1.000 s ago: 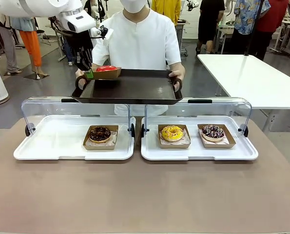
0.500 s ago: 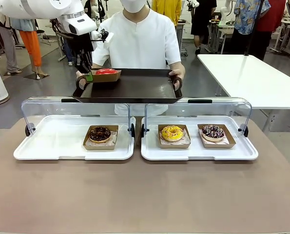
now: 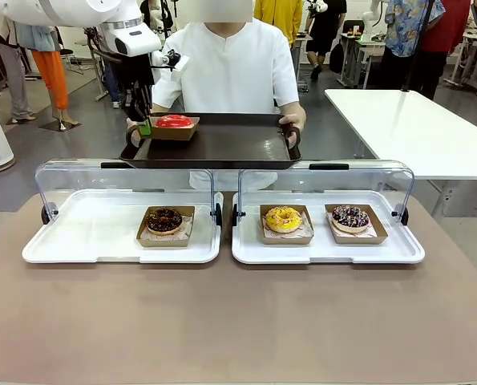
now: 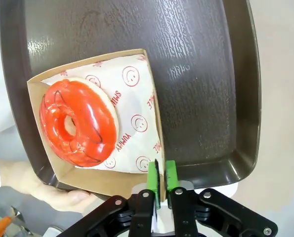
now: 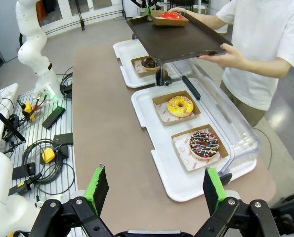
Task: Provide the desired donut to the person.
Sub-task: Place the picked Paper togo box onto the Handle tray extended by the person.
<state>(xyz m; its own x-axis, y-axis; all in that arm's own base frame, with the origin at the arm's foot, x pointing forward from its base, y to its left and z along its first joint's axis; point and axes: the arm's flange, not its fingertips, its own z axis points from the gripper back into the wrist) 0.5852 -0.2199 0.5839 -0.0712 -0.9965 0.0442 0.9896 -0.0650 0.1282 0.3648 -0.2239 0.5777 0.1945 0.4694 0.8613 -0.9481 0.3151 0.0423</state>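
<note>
Brown cardboard carton (image 4: pixel 102 178) of red-glazed donut (image 4: pixel 77 123) now sits on dark plastic tray (image 4: pixel 201 74); left pincer (image 4: pixel 162 177) astride its rim has slackened, so it looks nearly delivered.

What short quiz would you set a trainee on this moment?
1. True or false: the red-glazed donut, in its carton, rests on the dark serving tray held by the person.
2. Which donut sits in the left display case? A chocolate donut; B yellow; C sprinkled.
3. Fill in: the right gripper has its jaws ____.
Key: 1 true; 2 A; 3 open.
</note>
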